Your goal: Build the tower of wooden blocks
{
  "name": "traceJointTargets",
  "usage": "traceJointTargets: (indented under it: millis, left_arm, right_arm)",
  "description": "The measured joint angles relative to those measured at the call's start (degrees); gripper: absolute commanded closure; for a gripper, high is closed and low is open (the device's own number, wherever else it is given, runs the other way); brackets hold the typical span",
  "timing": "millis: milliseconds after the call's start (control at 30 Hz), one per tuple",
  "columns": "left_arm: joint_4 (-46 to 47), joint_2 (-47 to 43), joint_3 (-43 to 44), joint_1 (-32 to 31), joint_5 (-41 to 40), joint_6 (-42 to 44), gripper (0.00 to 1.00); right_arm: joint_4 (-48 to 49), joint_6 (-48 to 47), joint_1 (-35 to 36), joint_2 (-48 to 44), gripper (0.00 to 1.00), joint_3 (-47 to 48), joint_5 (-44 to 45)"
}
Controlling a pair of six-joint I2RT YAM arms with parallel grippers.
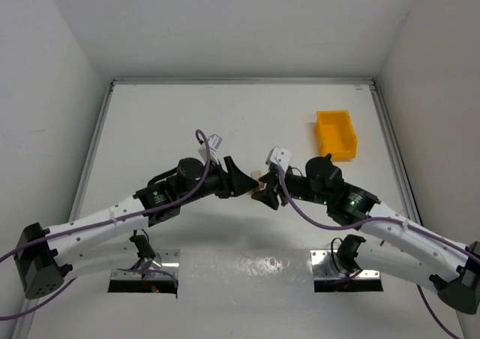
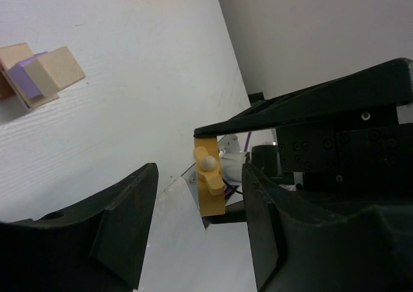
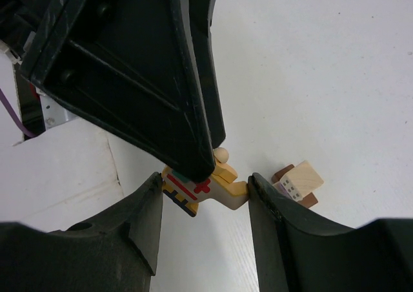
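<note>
Left gripper (image 2: 200,169): jaws apart, straddling the painted wooden piece (image 3: 222,190); no contact seen.
Right gripper (image 3: 205,182): clamped on that piece.
Wood blocks (image 3: 298,183): on table (image 1: 187,114), 12 o'clock of piece, just beside.
Yellow bin (image 1: 335,134): table's 2 o'clock.

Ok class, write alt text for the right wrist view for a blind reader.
A yellow painted wooden piece with red and green stripes spans the gap between the fingers of the right gripper, while a finger of the left gripper reaches over it from above. Beside it, stacked tan and brown blocks sit on the white table.
</note>
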Motion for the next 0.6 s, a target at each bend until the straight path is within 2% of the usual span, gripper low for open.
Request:
traceJointTargets:
  millis: [233,600]
  left_arm:
    - [4.1,1.5,-1.8,-1.8,0.5,-2.2,0.50]
    - [7.0,1.7,-2.2,-2.5,0.2,-3.5,0.69]
  right_arm:
    - [0.3,0.3,0.2,0.3,0.60,-0.1,-0.3]
    - [1.7,1.6,0.4,0.3,0.61,-0.4,-0.3]
